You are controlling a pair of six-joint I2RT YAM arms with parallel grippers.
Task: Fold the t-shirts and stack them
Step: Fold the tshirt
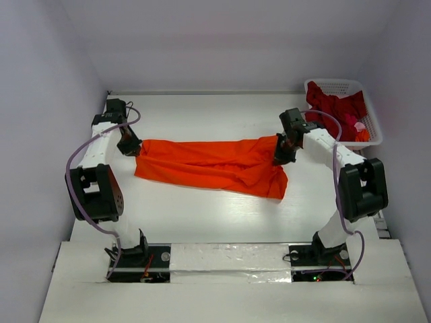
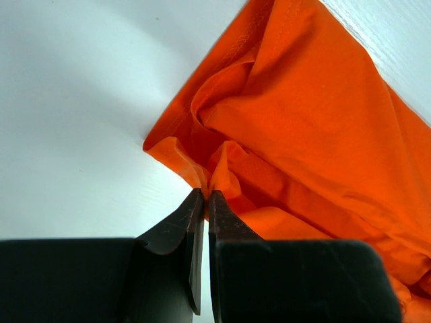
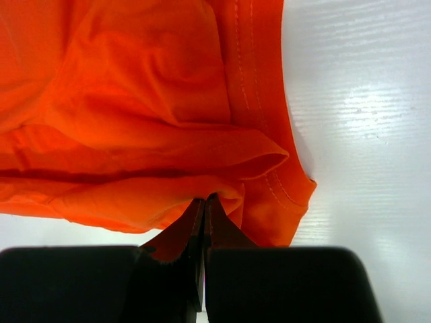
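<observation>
Orange t-shirt (image 1: 209,165), bunched into a long wrinkled band across the middle of the white surface (image 1: 202,215), stretched left to right between the two arms, its right end wider and nearer the bases. Pinched at the left end by the left hand (image 1: 129,147), clenched tight on a small fold at the corner, and at the right end by the right hand (image 1: 283,156), likewise clenched on a gathered edge beside the stitched hem. Dark red t-shirt (image 1: 333,104) heaped in the white lattice basket (image 1: 340,85) at the far right corner, well apart from the orange one.
</observation>
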